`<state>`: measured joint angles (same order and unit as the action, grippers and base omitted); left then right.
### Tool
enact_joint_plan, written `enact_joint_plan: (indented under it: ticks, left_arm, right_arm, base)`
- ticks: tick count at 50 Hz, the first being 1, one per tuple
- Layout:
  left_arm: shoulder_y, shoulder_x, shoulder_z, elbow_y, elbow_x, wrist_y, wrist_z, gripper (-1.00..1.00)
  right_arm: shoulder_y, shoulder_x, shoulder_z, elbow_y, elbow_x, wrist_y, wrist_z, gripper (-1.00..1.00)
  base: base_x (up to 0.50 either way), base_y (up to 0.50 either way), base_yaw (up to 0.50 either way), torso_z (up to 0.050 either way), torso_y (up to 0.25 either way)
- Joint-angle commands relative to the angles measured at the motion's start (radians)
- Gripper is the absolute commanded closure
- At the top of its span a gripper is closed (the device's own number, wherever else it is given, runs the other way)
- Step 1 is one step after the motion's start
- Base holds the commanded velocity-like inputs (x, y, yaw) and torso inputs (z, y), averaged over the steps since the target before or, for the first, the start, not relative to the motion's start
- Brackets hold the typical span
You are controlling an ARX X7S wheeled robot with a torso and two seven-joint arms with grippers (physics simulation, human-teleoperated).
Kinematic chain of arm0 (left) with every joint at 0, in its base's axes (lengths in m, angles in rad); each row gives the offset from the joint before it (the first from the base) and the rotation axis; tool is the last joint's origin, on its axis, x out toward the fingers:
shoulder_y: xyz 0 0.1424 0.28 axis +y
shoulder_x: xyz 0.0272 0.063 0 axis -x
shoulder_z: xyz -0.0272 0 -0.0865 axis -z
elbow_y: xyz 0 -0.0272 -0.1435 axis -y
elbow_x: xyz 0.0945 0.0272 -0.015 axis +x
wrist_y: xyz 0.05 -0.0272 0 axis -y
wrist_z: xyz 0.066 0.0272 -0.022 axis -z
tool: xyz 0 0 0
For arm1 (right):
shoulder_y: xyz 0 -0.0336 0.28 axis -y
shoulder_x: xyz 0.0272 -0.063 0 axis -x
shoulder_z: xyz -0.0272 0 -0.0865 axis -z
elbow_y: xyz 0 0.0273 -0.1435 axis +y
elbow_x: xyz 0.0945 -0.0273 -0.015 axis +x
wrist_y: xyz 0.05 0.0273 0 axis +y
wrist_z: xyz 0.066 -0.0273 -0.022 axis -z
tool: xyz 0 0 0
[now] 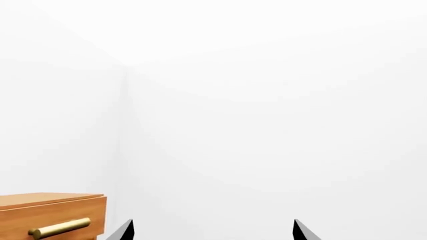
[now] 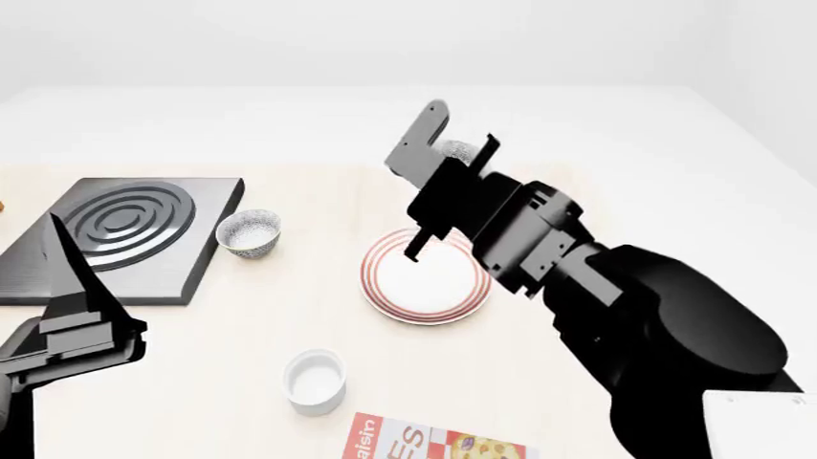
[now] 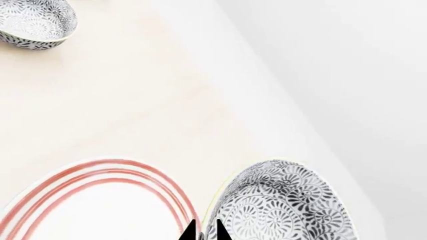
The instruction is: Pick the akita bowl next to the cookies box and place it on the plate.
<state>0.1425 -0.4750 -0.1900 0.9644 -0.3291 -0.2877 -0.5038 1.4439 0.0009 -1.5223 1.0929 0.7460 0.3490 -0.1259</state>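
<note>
Right pincer (image 3: 205, 231) clamped on bowl (image 3: 283, 202) rim, raised beside plate (image 3: 100, 200). Left pincer (image 1: 212, 231) apart.

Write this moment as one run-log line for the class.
right end effector: shut on akita bowl | bowl: tilted, not yet on plate | left end effector: open, empty

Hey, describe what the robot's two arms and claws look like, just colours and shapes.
Both arms are matte black with no markings, cables or sleeves showing. The right arm is bulky, built of rounded and blocky faceted segments, ending in a right claw with flat dark-grey plate fingers. The left claw shows one long, pointed, blade-like black finger on an angular block. In both wrist views, the fingertips appear as small black wedges.
</note>
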Motion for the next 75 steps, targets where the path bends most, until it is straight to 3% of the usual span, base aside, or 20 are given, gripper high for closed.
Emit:
enact_joint_plan:
  ticks: [1, 24, 39, 75]
  left_arm:
    - [0.002, -0.006, -0.001, 0.0, -0.002, 0.002, -0.004, -1.0]
    - [0.003, -0.025, 0.008, 0.005, 0.015, -0.01, -0.017, -1.0]
    - [0.004, -0.029, 0.016, 0.006, 0.028, -0.011, -0.03, -1.0]
    - [0.004, -0.045, 0.023, 0.009, 0.029, -0.02, -0.048, -1.0]
  right_arm:
    - [-0.008, -0.001, 0.003, -0.011, -0.043, 0.02, -0.036, 1.0]
    - [-0.016, 0.0, 0.009, -0.032, -0.048, 0.027, -0.077, 1.0]
    - [-0.023, 0.0, 0.012, -0.029, -0.039, 0.031, -0.091, 1.0]
    - [-0.035, 0.031, 0.015, -0.114, -0.015, 0.059, -0.148, 1.0]
  base:
    - [0.0, 0.0, 0.0, 0.0, 0.0]
    - [0.0, 0.0, 0.0, 0.0, -0.003]
    - [0.0, 0.0, 0.0, 0.0, -0.2]
    - [0.0, 0.0, 0.0, 0.0, -0.01]
